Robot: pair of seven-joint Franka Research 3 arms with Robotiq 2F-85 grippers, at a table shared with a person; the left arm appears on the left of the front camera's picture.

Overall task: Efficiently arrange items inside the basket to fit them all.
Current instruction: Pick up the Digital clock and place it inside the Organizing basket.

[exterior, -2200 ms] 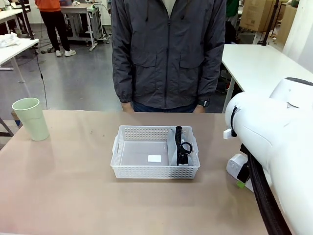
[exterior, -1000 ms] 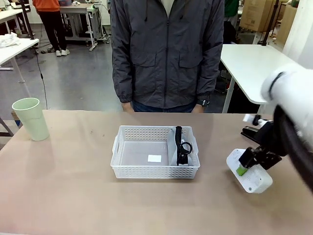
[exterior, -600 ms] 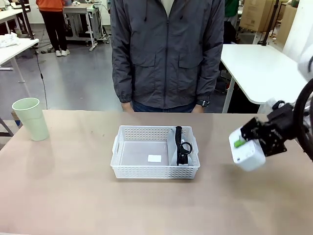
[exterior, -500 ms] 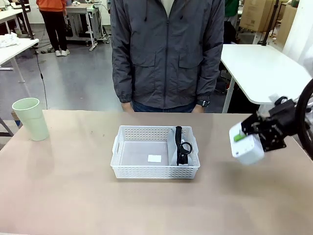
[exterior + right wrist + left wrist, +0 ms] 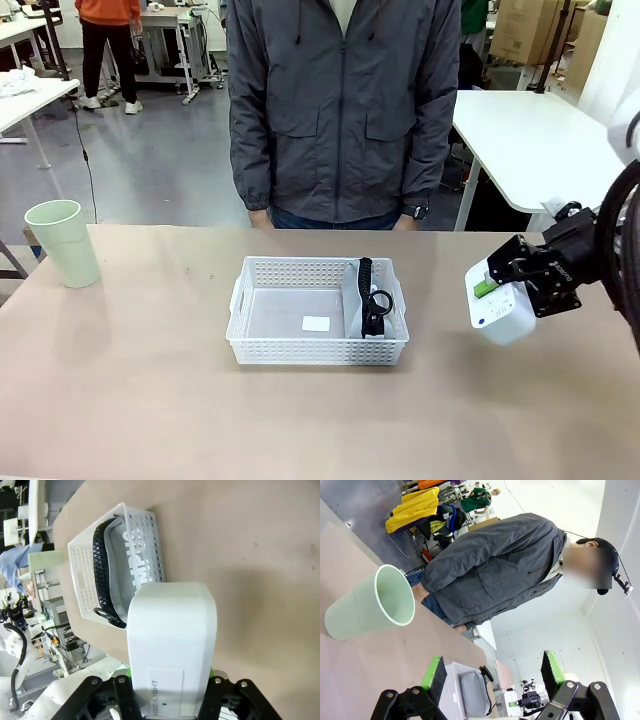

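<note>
Front view: the right claw has its jaws closed on the white box and holds it tilted in the air over the right part of the surface, well apart from the basket. The box does not yet look lifted high enough to pass over the basket's rim. The basket sits mid-surface. The grey pouch stands on edge against the basket's right end with its black strap on top, which seems meant to leave most of the floor free. A small white label lies on that floor, and no print on it can be read. The pale green cup stands upright near the far left corner, outside the basket.

Left wrist view: the left claw has its jaws spread wide and grips nothing. It looks towards the cup, probably its next pick.

Right wrist view: the right claw clamps the box by its long sides. A label on the box ends in "LIGHT". Beyond it, the pouch in the basket shows "MPUS".
</note>
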